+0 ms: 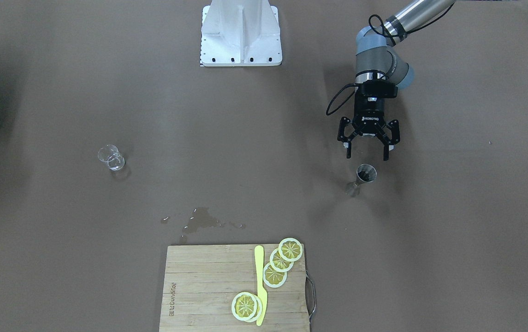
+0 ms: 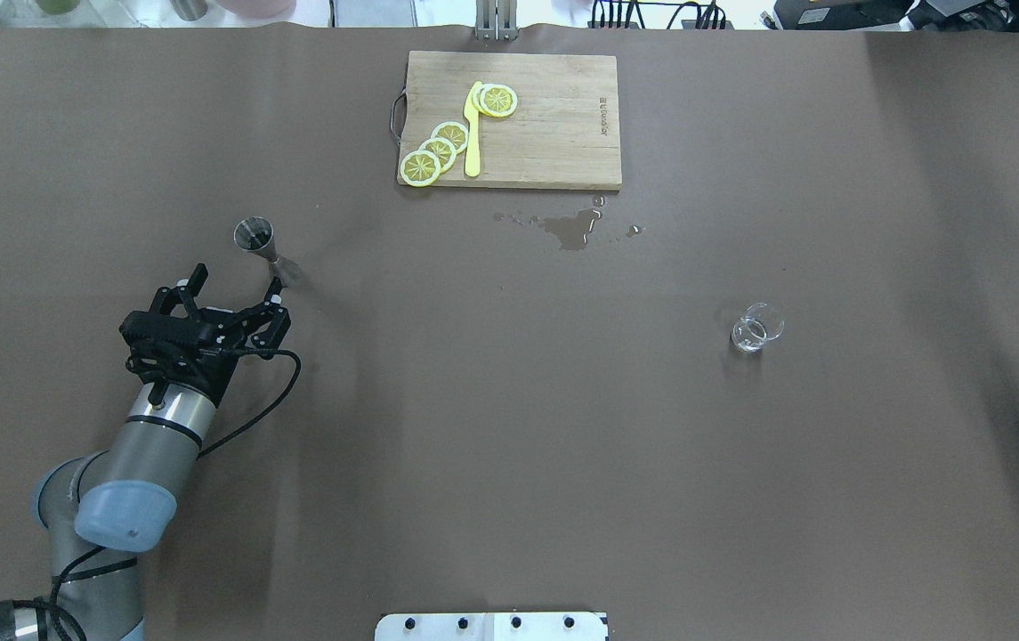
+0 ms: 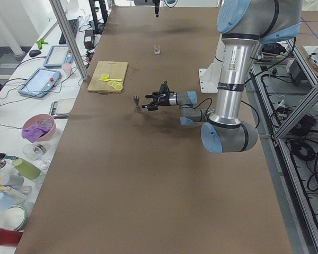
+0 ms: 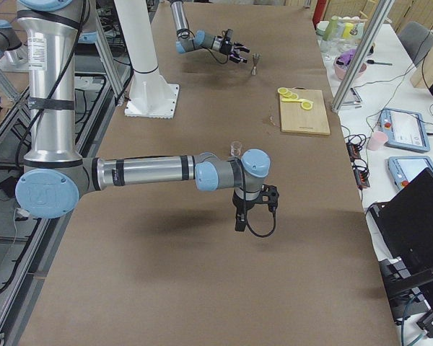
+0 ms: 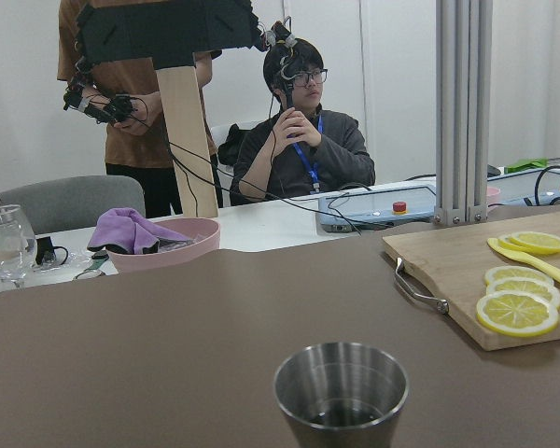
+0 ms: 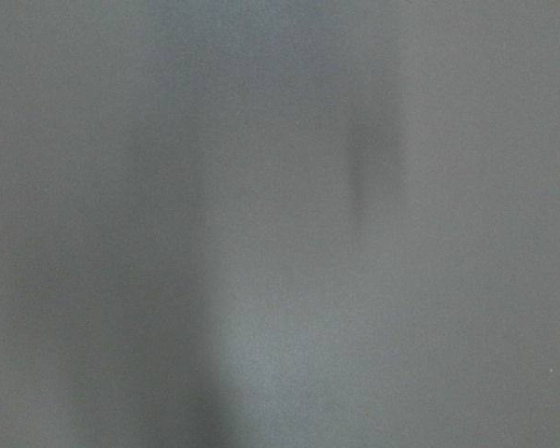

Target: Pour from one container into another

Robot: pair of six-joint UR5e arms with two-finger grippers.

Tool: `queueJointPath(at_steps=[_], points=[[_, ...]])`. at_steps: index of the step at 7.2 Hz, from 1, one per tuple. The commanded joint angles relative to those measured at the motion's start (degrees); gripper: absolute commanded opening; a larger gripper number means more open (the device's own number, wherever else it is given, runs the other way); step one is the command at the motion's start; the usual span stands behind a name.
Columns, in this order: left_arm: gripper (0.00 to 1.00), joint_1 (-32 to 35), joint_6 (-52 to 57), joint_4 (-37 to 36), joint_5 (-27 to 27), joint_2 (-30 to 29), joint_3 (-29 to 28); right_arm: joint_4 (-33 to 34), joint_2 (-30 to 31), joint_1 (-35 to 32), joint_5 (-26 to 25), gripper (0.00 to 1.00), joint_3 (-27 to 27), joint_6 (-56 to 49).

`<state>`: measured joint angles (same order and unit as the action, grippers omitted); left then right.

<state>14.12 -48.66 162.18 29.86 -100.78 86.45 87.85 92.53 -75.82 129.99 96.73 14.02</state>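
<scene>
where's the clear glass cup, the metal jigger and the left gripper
small clear glass cup (image 2: 756, 328): overhead view, rounded body
silvery metal hourglass jigger (image 2: 258, 240): overhead view, upper cone
left gripper (image 2: 238, 278): overhead view, midway between open fingertips

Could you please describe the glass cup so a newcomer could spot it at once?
From the wooden cutting board opposite the robot, look nearer and toward its right. The glass cup stands alone, clear and round-bodied, unlike the metal jigger on the left.
</scene>
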Motion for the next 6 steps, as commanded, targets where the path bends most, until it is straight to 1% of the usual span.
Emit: queueJointPath(at_steps=[1,2,3,5,6], points=[[0.97,-6.02,-0.03,0.07,-5.59,1.89,4.05,0.3,0.54,-0.21,0.09,1.0,0.13,-4.36],[0.97,-6.73,0.31,-0.89,-5.51,4.94,9.03,0.31,0.28,-0.12,-0.61,1.0,-0.13,-4.62],[0.97,-6.74,0.41,-1.68,-5.08,7.06,12.56,0.13,0.19,0.05,-1.05,1.0,-0.13,-4.71],[0.97,-6.65,0.41,-11.48,-1.58,8.31,22.22,1.87,0.28,-0.03,-0.26,1.0,3.8,-4.27],[0.96,-5.52,0.41,-15.1,0.7,8.23,25.23,2.24,-0.15,0.06,-0.78,1.0,3.56,-4.27]])
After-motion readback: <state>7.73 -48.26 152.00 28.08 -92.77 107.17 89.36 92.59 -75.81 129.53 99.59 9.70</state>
